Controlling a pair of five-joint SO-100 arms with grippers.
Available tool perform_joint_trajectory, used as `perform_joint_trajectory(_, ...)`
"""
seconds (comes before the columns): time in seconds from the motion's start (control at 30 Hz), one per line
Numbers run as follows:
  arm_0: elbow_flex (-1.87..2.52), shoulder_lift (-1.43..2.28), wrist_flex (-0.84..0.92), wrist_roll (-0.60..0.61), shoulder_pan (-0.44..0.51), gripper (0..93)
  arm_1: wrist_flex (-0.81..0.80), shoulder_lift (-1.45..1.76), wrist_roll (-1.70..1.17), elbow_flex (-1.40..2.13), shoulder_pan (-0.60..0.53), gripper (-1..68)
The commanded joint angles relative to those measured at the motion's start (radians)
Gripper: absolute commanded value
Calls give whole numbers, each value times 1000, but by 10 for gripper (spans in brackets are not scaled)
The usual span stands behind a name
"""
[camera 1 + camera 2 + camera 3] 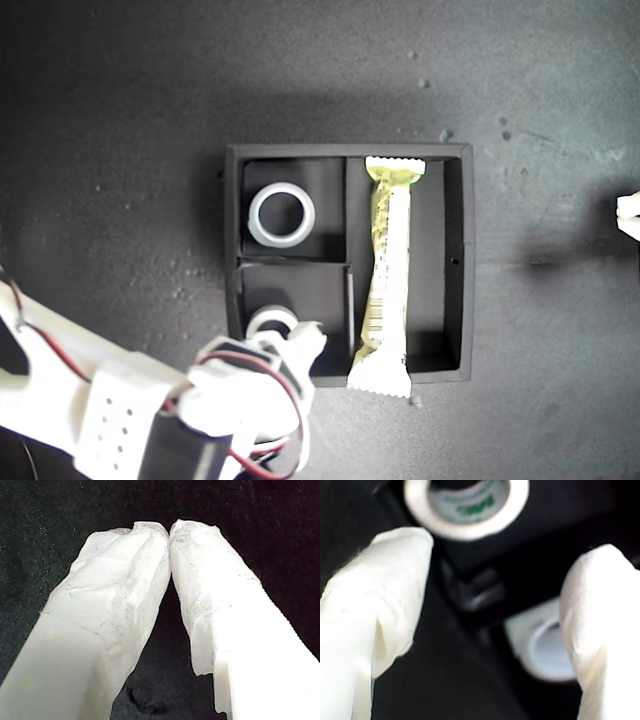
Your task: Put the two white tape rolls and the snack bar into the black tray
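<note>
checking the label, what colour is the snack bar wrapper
Pale yellow-green and white, with crimped white ends; the snack bar shows best in the exterior view.

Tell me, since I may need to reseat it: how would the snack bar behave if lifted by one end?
The snack bar probably sags: it looks long, thin and crinkly. Its glossy wrapper may slip between fingers. Its crimped end overhangs the tray wall, so it might snag.

Only blurred, unreadable green print inside one tape roll [466, 502].

White arm [60, 385] (seemingly printed), red-black wires [265, 375].
</note>
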Motion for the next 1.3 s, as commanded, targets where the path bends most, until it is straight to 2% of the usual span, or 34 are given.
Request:
perform_joint_trajectory(0.0, 411, 476, 20, -38, -118, 109, 14, 8, 23, 12, 2, 11)
perform_joint_trajectory(0.13, 922, 911, -8, -57, -353, 47, 66, 8, 107, 12, -5, 46)
perform_joint_trajectory(0.23, 1267, 1147, -149, -37, -436, 33, 123, 8, 212, 12, -5, 56)
perform_joint_trajectory(0.37, 1589, 1322, -314, -55, -437, 6, 176, 8, 308, 12, -2, 50)
perform_joint_trajectory(0.53, 1830, 1442, -422, -126, -428, 1, 176, 8, 307, 12, 0, 67)
perform_joint_trajectory(0.83, 2146, 1956, -454, -179, -411, 1, 184, 8, 250, 12, -23, 67)
perform_joint_trajectory(1.0, 2174, 1914, -479, -209, -382, 1, 184, 8, 250, 12, -25, 67)
perform_joint_trajectory(1.13, 2255, 1940, -528, -256, -345, 1, 204, 138, 224, 12, -127, 67)
perform_joint_trajectory(1.27, 2364, 2074, -520, -296, -318, 1, 204, 138, 187, 12, -143, 67)
